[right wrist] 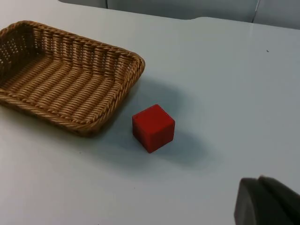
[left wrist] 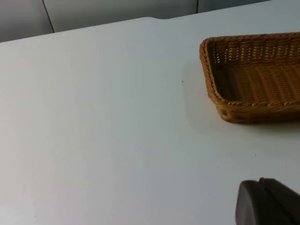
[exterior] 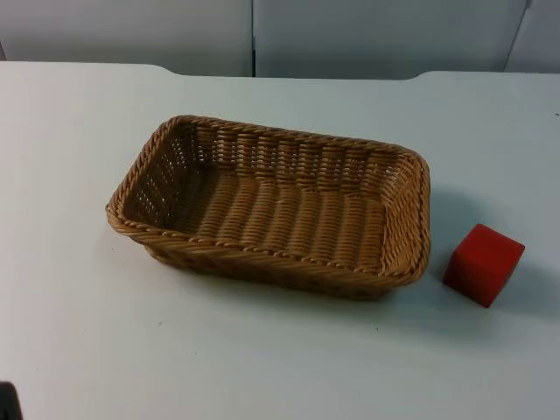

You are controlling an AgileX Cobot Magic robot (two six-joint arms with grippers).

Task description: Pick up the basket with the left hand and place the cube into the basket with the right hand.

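A brown wicker basket (exterior: 254, 251) stands empty and upright in the middle of the white table. In the left wrist view one end of the basket (left wrist: 253, 105) lies some way off from a black part of my left gripper (left wrist: 268, 202), with bare table between them. A red cube (exterior: 483, 264) sits on the table just off the basket's right end, a small gap apart. In the right wrist view the cube (right wrist: 153, 127) rests beside the basket (right wrist: 61, 84), and a black part of my right gripper (right wrist: 268, 202) hangs well short of it. Neither gripper touches anything.
The grey partition wall (exterior: 262, 35) closes the table's far edge. Wide stretches of white table top (exterior: 87, 332) lie in front of and to the left of the basket. A small black shape (exterior: 7, 402) sits at the top view's near left corner.
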